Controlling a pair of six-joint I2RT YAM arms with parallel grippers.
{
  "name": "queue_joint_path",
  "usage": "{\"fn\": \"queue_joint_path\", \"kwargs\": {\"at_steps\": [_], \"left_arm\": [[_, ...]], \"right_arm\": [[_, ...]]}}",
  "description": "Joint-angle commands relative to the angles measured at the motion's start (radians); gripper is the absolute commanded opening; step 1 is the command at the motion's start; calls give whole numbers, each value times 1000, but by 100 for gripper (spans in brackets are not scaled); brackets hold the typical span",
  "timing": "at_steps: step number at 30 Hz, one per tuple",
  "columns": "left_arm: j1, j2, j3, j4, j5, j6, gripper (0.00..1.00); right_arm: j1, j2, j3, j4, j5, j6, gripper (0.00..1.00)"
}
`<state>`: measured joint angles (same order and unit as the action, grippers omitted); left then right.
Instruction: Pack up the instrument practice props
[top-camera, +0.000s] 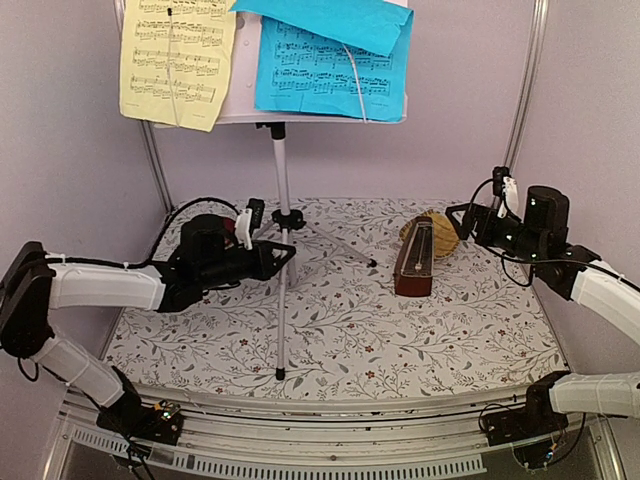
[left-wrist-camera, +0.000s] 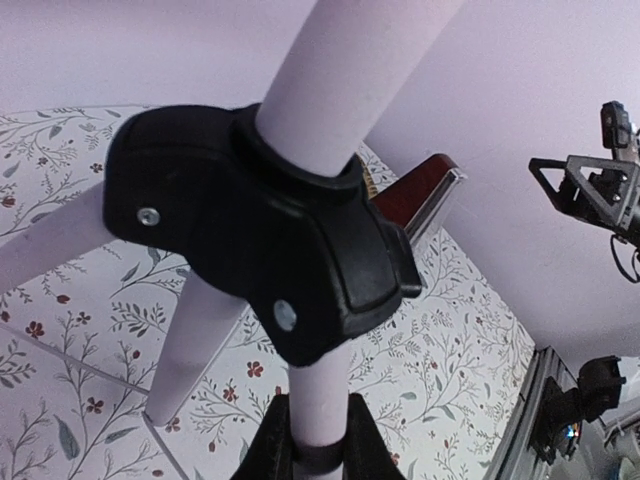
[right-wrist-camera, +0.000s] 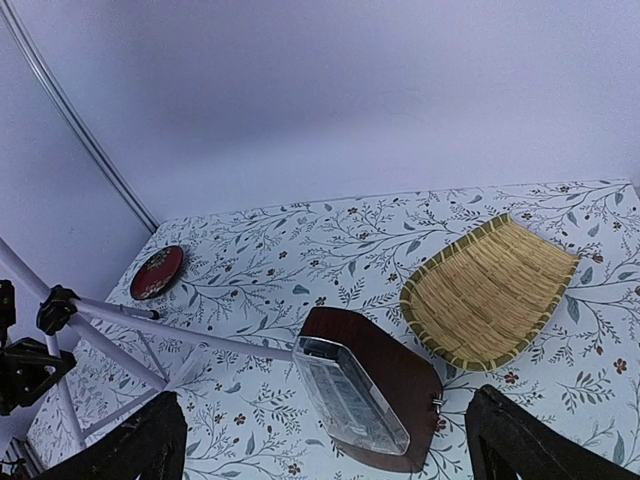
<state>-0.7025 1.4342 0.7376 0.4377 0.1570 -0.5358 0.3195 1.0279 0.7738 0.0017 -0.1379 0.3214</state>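
Floral table (top-camera: 480, 330) with tripod stand (top-camera: 282, 300), metronome (top-camera: 414, 260), woven tray (right-wrist-camera: 490, 290), red dish (right-wrist-camera: 157, 272).

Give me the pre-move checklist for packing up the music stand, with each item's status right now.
1. Left gripper clamped on the music stand pole: ok, closed on it just below the black collar.
2. Right gripper open and empty: ok.
3. Desk cleared of paper: not ok, the cream sheet and blue sheets hang on it.
4. Metronome clear of the nearest tripod leg: cannot tell, the leg's tip ends right beside its base.
5. Woven tray free to receive things: ok, nothing lies in it.
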Motion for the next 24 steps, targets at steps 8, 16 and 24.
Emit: {"fn": "queue_joint_path", "kwargs": {"at_steps": [8,16,24], "left_arm": [[-96,182,162,282,-303,-27,0],[-97,187,158,278,-288,13,21],[-92,91,133,206,-288,99,75]], "right_arm": [[-3,-73,-47,24,-21,21,99],[-3,-101,-64,67,-103,10,99],[-3,-194,-92,135,-57,19,99]]}}
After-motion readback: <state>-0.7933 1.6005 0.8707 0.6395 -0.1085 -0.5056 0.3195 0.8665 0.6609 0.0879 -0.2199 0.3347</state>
